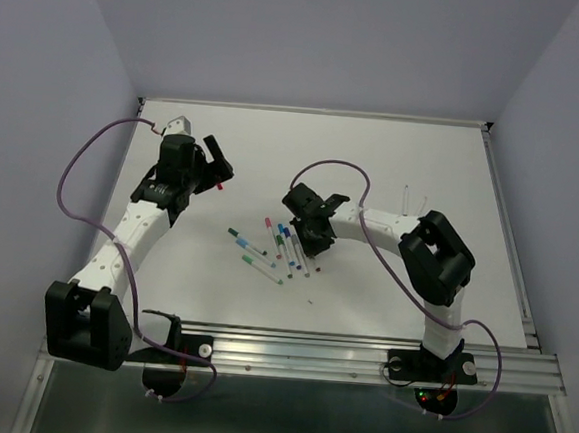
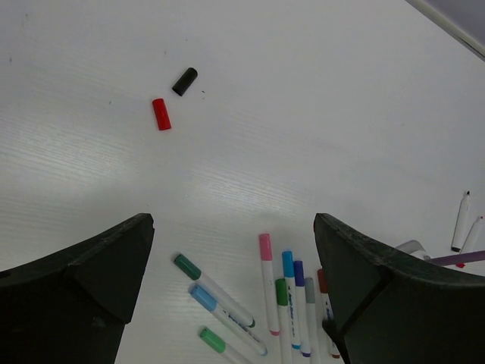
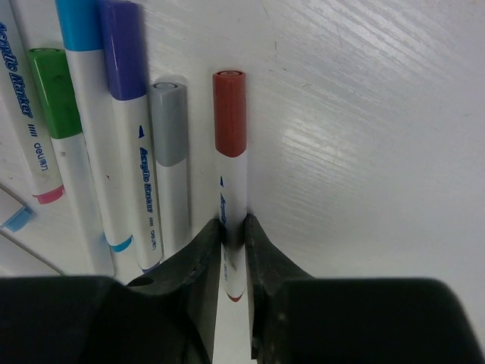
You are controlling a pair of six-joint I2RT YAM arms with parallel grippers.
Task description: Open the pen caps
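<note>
Pinching the white barrel (image 3: 232,189) mid table (image 1: 424,167) in my right gripper (image 3: 233,227); it looks light, stiff and slick, so the dark red cap (image 3: 229,114) is for my wide-open left gripper (image 2: 233,224).

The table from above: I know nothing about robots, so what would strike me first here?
A fan of capped felt pens lies in the middle of the white table. The right hand pinches the barrel of the dark red-capped pen at the edge of that cluster, with the cap on. Farther out, in front of the open left hand, a loose red cap and a black cap lie close together.
</note>
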